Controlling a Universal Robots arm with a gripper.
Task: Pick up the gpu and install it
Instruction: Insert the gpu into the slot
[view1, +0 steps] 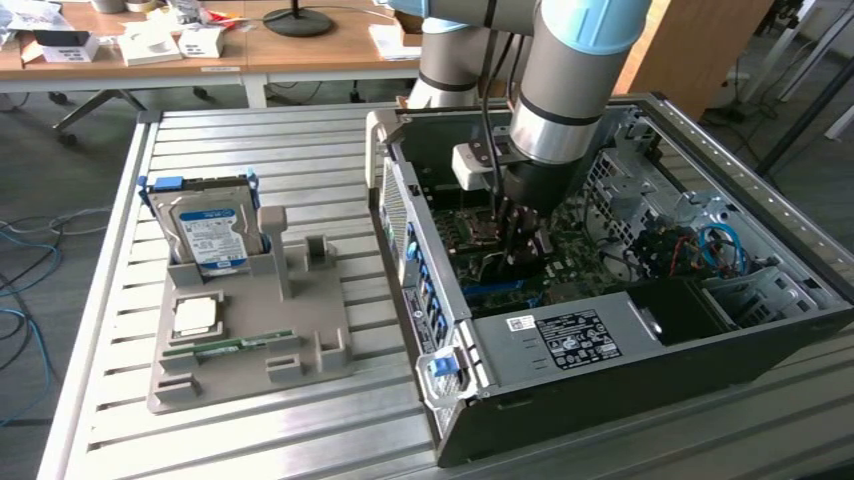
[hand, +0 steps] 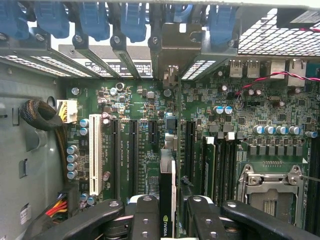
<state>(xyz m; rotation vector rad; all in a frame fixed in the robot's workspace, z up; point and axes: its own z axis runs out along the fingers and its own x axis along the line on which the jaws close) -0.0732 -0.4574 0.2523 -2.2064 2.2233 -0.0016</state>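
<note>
Slatted metal bench carries the open computer case, and your arm reaches down into it, so I'd call this the install step, with the pickup done. Your claw pinches the gpu, one finger on each flat face. The card hangs edge-on over the motherboard, among the black expansion slots. Its long axis runs parallel to those slots. The silver bracket end points at the case's rear wall, by the blue latches. You can't tell from here whether the contact edge has entered a slot. My read: seating calls for the edge square over one slot, the bracket lined up with its rear opening, then a straight press with no tilt.
</note>
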